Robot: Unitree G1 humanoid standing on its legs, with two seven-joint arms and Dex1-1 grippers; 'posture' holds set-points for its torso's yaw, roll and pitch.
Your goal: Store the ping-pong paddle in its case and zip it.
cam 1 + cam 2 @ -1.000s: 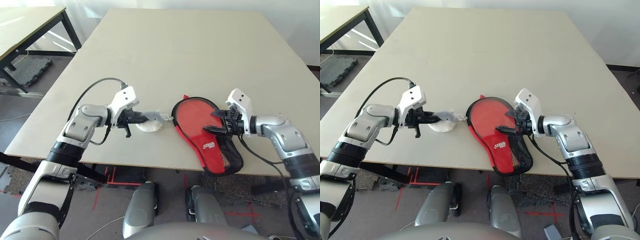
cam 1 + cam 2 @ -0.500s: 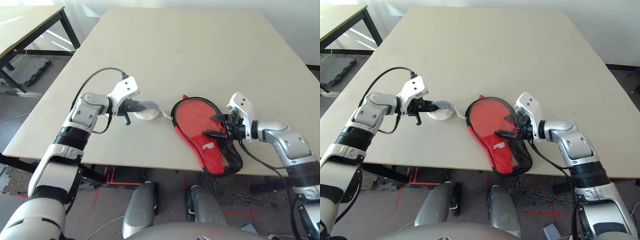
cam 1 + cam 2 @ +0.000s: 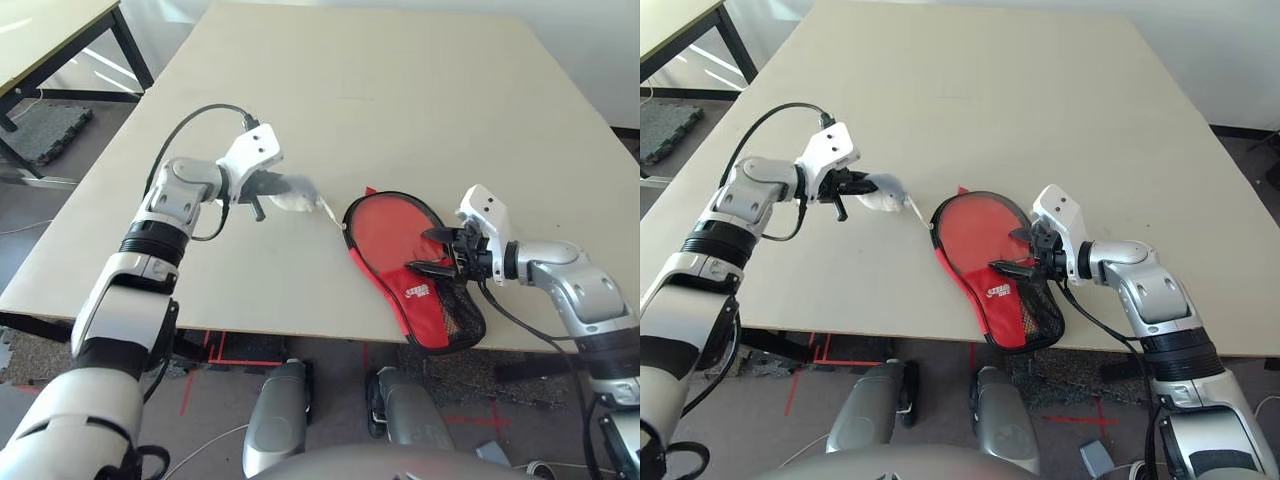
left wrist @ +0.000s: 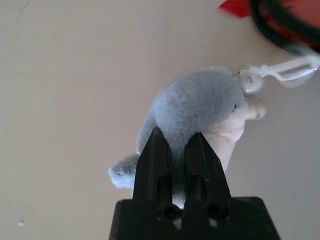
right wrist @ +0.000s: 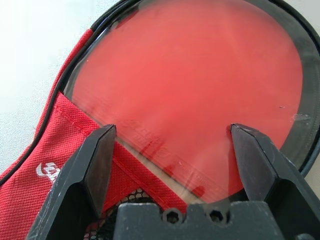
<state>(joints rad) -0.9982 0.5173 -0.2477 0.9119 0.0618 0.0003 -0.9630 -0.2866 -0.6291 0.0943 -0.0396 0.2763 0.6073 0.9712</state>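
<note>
- The case [image 3: 425, 285] is flat, paddle-shaped red fabric with black zip edging and a black mesh pocket, lying at the near edge of the matt beige worktop [image 3: 400, 110].
- The ping-pong paddle [image 5: 200, 95] sits inside it, smooth round red rubber face exposed.
- The right hand [image 3: 437, 250] hovers over the paddle, fingers spread and released.
- The left hand [image 4: 176, 150] is clenched on a fuzzy grey-white toy animal, corded to the case.
- Compared with a second ago, the toy is lifted off the worktop, further from the case.

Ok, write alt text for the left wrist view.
The left hand, fingers nearly together, pinches a small grey-and-white plush animal over a beige table. A white cord clip runs from the toy toward the case's black-edged red corner.
</note>
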